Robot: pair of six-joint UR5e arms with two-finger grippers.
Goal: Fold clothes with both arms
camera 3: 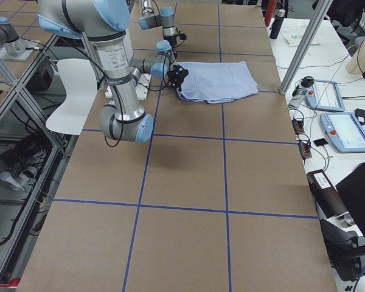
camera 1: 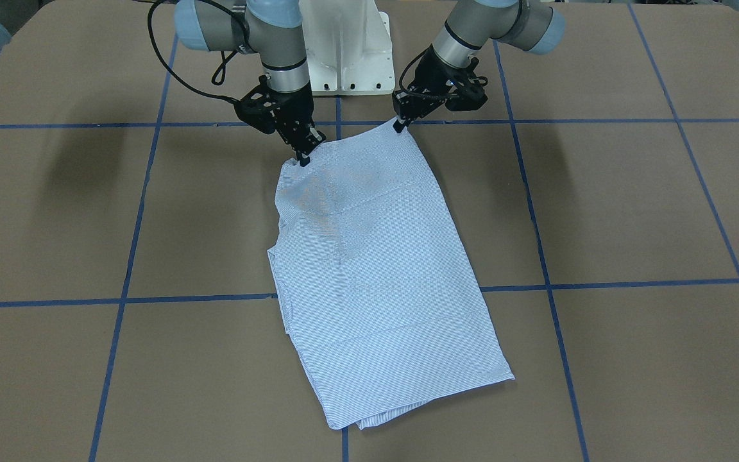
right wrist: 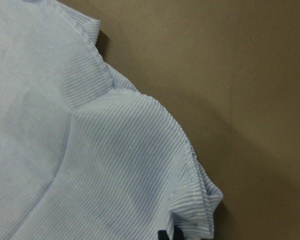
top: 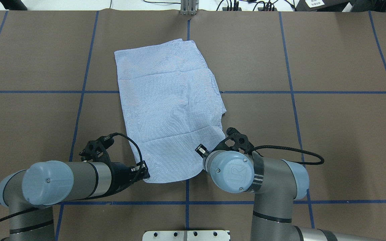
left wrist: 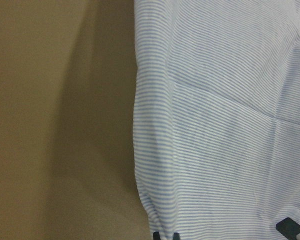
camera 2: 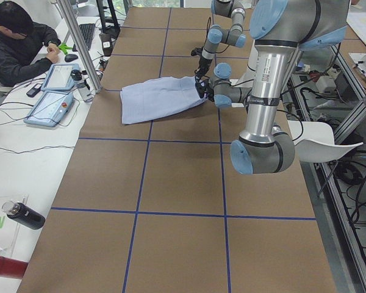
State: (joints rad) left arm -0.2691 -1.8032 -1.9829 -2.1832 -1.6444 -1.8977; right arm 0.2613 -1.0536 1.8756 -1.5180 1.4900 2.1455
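**Left gripper** [camera 1: 401, 126]: jaws closed on the near corner of the shirt [camera 1: 376, 269] on the robot's left. In the wrist view the fingertips [left wrist: 159, 236] pinch the cloth right at its edge.

**Right gripper** [camera 1: 305, 157]: jaws closed on the other near corner. In the wrist view the cloth bunches into a small puckered fold at the fingertips [right wrist: 165, 235].

**Arms**: the left arm [top: 62, 179] reaches in low and sideways. The right arm [top: 263, 174] bends over its gripper and hides most of it from overhead.

**Shirt**: light blue with fine white stripes, folded into a long panel. It lies on the table [camera 1: 632, 205], running from the grippers away toward the far side. A blue tape line [camera 1: 600, 282] passes under it about midway. Layered edges show at the far end. No buttons or collar can be seen.

**Surroundings**: a white base [camera 1: 350, 51] stands just behind the grippers. A seated person [camera 2: 15, 43] is at a side desk, well apart from the shirt.
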